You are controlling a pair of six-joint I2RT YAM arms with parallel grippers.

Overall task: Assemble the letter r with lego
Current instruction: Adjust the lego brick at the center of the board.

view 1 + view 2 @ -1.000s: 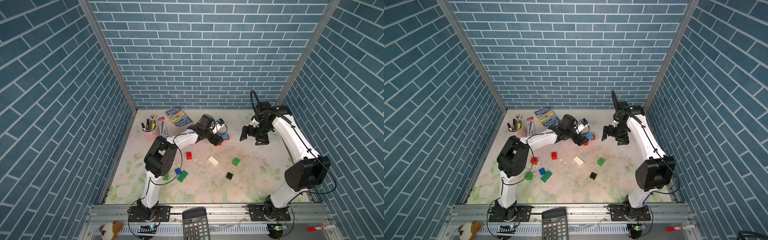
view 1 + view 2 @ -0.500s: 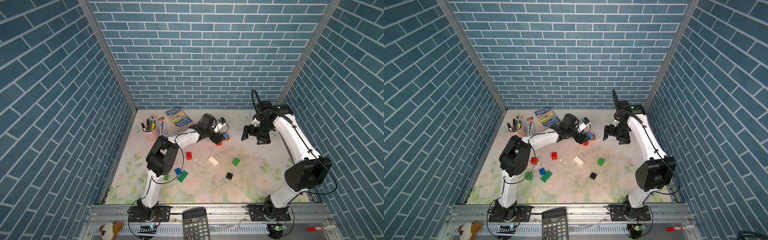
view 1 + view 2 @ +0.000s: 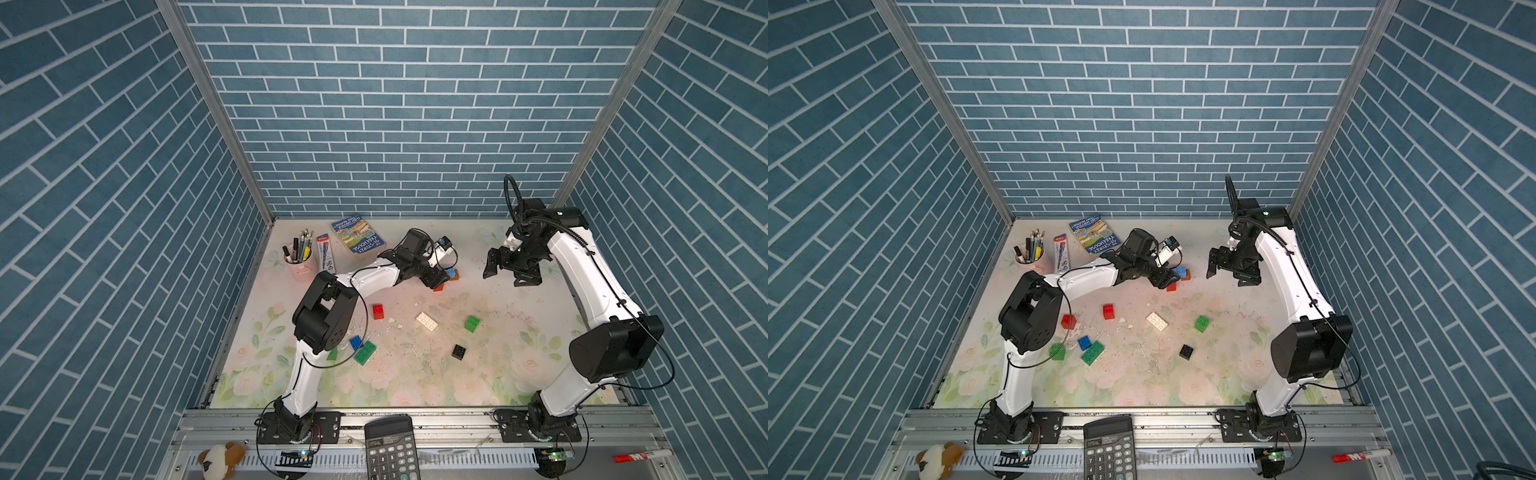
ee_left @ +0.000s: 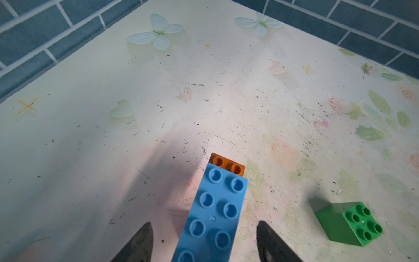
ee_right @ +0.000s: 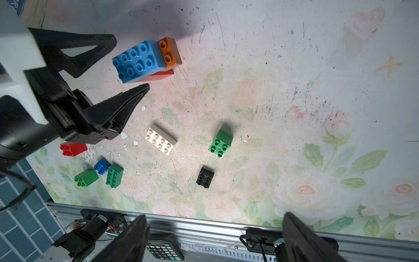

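Observation:
A light blue oblong lego brick [image 4: 215, 215] sits on a brown brick [image 4: 227, 165] and a red one [image 5: 158, 76] at the back middle of the table. My left gripper [image 4: 204, 223] straddles this stack [image 3: 450, 273], open, with a gap on each side of the blue brick. My right gripper [image 3: 509, 276] hangs open and empty above the table to the stack's right. Loose lego lies nearer the front: a white oblong [image 3: 427, 322], a green square [image 3: 472, 323], a black square [image 3: 459, 351], a red one [image 3: 378, 311], a blue one [image 5: 102, 166] and two more green ones [image 5: 114, 175].
A pink pen cup [image 3: 298, 259], a marker box [image 3: 325, 253] and a book [image 3: 358, 240] stand at the back left. On the front rail are a calculator [image 3: 390, 451], a plush toy [image 3: 220, 455] and a red marker [image 3: 636, 457]. Tiled walls close three sides.
My left gripper's jaws have narrowed around the blue brick stack. The right gripper has barely moved.

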